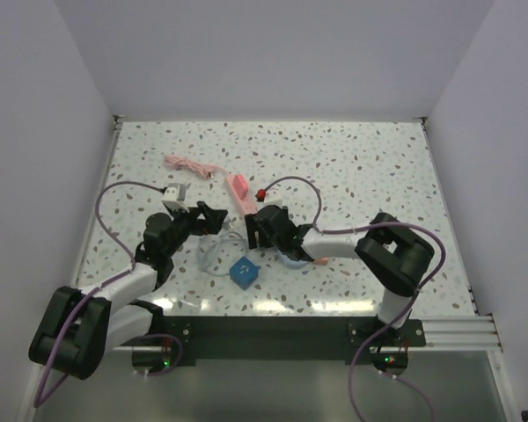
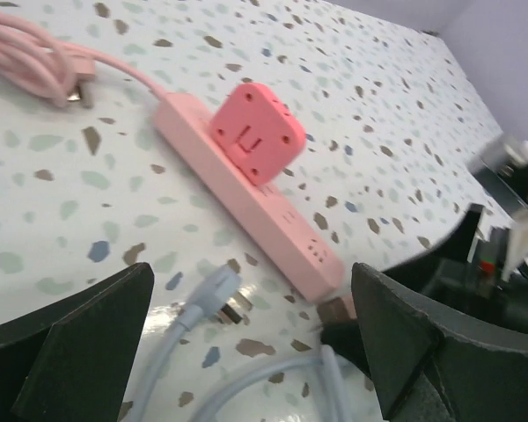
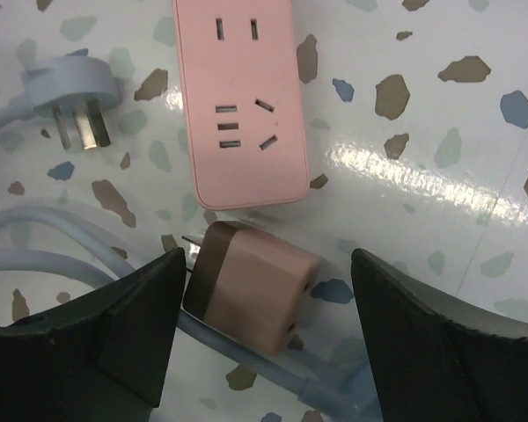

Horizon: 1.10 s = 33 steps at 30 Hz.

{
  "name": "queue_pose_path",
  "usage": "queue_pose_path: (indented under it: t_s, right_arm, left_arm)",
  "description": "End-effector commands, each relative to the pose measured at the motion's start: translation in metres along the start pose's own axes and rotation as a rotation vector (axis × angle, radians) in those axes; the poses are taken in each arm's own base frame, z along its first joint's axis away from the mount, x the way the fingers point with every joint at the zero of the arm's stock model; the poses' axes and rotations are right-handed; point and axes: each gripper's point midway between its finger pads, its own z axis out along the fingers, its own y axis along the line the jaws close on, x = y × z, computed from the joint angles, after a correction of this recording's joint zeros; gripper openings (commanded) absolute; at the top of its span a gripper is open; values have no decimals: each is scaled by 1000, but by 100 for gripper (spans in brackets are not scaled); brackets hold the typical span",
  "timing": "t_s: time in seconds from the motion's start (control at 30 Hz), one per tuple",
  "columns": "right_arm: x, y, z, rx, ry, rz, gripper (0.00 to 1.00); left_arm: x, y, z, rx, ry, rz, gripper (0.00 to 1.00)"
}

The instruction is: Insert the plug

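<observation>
Speckled worktop (image 3: 475, 220): right tool (image 3: 268, 264) spread astride the plug (image 3: 251, 294), not touching; probably light, rigid, slick, so pinch its flat sides; left tool (image 2: 246, 299) gapes empty.

This is looking like a robotics lab cell: plain white walls (image 1: 273, 53) are boxing in a speckled table (image 1: 361, 158), a left arm (image 1: 114, 290) and a right arm (image 1: 396, 255) are sitting bolted to a metal rail (image 1: 458, 331) at its near edge, purple cables (image 1: 99, 209) are looping off them (small lights (image 1: 165, 361) are glowing below), and a pink strip (image 1: 238, 189) is lying out as a test piece.
</observation>
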Motion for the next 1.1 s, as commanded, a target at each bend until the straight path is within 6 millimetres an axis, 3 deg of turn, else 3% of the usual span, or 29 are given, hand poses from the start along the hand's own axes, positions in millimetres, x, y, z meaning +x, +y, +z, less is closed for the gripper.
queue_pose_path:
  t_s: [0.0, 0.23, 0.4, 0.5, 0.57, 0.7, 0.87, 1.07]
  right_arm:
    - [34, -23, -2, 88, 96, -26, 79]
    - [44, -32, -10, 106, 97, -29, 75]
    - [49, -33, -9, 102, 112, -41, 47]
    - [34, -34, -20, 100, 72, -60, 35]
    - [12, -30, -33, 78, 14, -60, 29]
    - [-28, -14, -62, -19, -96, -98, 27]
    - [-77, 7, -107, -154, -239, -135, 29]
    - [-102, 34, -145, -339, -327, -211, 30]
  left_arm:
    - [-20, 36, -2, -179, -97, 30, 100]
    - [-21, 34, -2, -174, -101, 34, 100]
    - [-21, 32, -2, -162, -98, 36, 100]
    - [-23, 21, -2, -113, -106, 55, 100]
    - [-24, 10, -2, -65, -103, 64, 100]
    - [-29, -20, -4, 66, -113, 77, 100]
    - [-43, -63, -22, 257, -142, 66, 100]
    - [-53, -102, -42, 445, -148, 26, 100]
